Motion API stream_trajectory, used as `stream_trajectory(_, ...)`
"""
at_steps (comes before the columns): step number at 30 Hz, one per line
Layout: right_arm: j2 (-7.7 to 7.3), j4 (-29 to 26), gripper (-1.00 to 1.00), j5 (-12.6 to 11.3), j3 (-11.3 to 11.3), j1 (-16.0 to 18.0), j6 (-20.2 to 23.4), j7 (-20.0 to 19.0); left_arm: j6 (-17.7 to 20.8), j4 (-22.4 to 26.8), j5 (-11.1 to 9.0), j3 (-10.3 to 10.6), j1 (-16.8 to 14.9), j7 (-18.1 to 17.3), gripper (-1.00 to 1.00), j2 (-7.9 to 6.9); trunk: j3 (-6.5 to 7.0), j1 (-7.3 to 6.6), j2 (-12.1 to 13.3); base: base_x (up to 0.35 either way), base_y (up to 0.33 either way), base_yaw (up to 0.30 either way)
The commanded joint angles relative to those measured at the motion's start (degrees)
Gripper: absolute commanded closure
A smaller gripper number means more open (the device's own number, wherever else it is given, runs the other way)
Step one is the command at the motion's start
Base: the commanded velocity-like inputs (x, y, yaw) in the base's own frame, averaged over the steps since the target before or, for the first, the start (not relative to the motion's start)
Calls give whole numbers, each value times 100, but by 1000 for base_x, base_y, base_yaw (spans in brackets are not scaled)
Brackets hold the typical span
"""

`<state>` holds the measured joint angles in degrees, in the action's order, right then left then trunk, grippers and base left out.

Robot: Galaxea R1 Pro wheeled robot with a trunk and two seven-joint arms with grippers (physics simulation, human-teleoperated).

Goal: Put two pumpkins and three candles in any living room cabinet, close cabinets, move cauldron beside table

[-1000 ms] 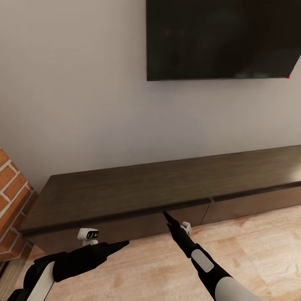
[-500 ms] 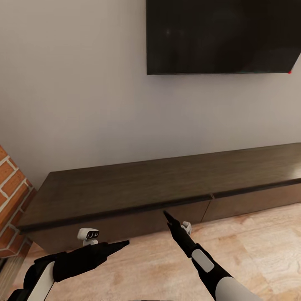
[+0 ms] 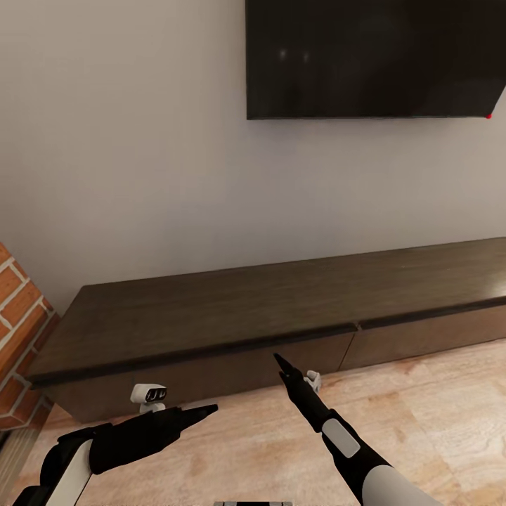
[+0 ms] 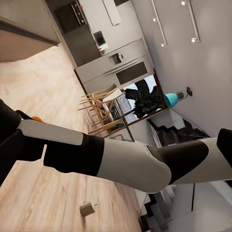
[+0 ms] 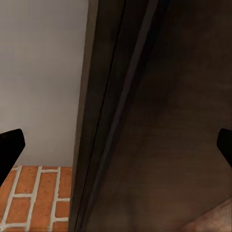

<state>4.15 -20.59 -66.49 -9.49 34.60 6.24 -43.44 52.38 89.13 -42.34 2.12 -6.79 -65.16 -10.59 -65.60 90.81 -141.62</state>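
A: What can you count from the head camera?

B: One cabinet, long, low and dark brown, standing against the grey wall under one black TV. Two front panels show, both shut, with a seam between them. One red-brick fireplace sits at its left end. Two arms reach forward over the plank floor.

A: And the cabinet against the grippers?

B: The right gripper points at the left panel's front, just under the top's overhanging edge and left of the seam, very near it; I cannot tell if it touches. The left gripper hangs lower and further left, over the floor, apart from the cabinet.

A: Fingers?

B: In the right wrist camera the right gripper's two tips sit at opposite edges, spread wide, nothing between them. The left gripper looks drawn to a point, but I cannot tell for sure
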Motion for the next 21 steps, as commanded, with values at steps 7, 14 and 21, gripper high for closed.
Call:
stream_trajectory(7, -5, 3, -100, -65, -18, 3, 61, -192, 35, -1, -28, 8, -3, 3, -100, 4, -76, 87, -162, 0, 0, 0)
stream_trajectory(14, -2, 3, -100, -64, -18, 3, 62, -208, 34, -1, -28, 8, -1, -5, -100, -10, -76, 87, -162, 0, 0, 0)
stream_trajectory(21, -2, 3, -100, -59, -18, 3, 55, -208, 27, -1, -28, 8, -1, -5, -100, -6, -76, 87, -162, 67, 0, 0)
